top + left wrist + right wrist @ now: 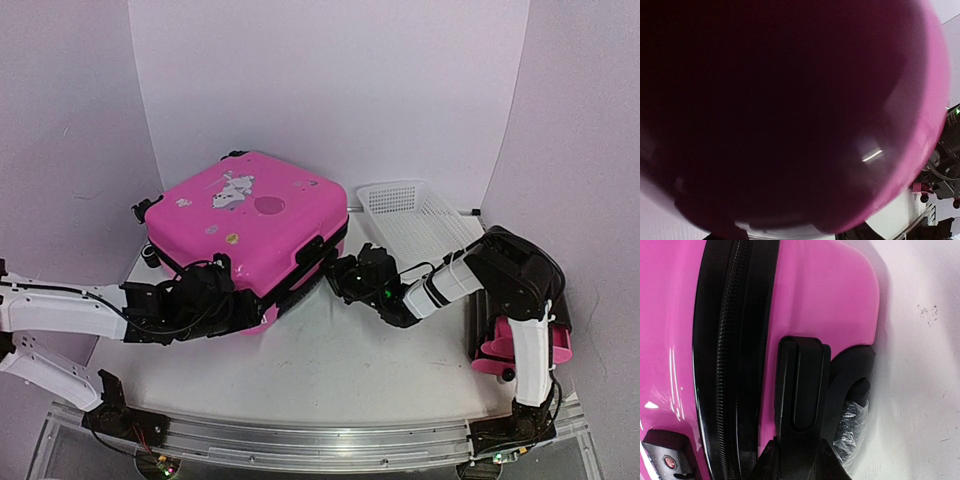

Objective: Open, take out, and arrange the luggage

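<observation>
Pinching in from both sides, the jaws of the right gripper [799,462] are clamping the near end of a black side handle [800,390] on the luggage [250,220]. Only the right wrist view is showing this. Beside the handle it is also showing the black zipper band [727,365] running closed along the pink shell, and a carry handle [852,427] wrapped in clear film and sitting against the white table [920,390].

From above, that same grip is reading only as a dark cluster at the suitcase's right corner. The left gripper [215,290] is pressing against the near left side of the case. Its jaws are standing part open, but its own camera is sitting so close that blurred pink shell is filling almost the whole view.

The top view alone is giving the layout. The luggage is lying flat at the back left of the table with its lid down and its cartoon stickers [232,190] facing up. A white mesh basket [415,215] is lying just to its right, and a black cabinet with pink drawers [560,320] is standing at the far right behind the right arm.
</observation>
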`<action>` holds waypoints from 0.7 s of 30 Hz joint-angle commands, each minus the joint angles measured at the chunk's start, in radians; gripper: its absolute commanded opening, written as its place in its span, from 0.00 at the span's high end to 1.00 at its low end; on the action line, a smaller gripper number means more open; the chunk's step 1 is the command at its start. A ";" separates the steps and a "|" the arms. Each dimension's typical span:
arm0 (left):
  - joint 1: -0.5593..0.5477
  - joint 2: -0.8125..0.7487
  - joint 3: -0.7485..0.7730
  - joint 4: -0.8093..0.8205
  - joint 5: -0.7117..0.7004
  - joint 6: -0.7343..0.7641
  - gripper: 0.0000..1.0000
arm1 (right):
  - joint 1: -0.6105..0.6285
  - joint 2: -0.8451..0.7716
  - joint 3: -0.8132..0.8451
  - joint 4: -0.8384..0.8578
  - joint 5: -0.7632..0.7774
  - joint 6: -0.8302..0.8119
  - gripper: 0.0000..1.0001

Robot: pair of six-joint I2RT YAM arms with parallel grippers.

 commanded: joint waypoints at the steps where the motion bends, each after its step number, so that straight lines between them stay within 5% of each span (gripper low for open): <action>1: 0.010 0.066 0.013 0.024 0.043 -0.051 0.43 | -0.008 -0.062 0.014 -0.022 0.068 -0.058 1.00; 14: -0.023 -0.016 -0.010 -0.135 0.093 -0.063 0.33 | -0.008 -0.047 0.025 -0.022 0.071 -0.054 1.00; 21: -0.106 0.049 0.008 -0.065 -0.027 -0.097 0.35 | -0.008 -0.044 0.027 -0.021 0.068 -0.046 1.00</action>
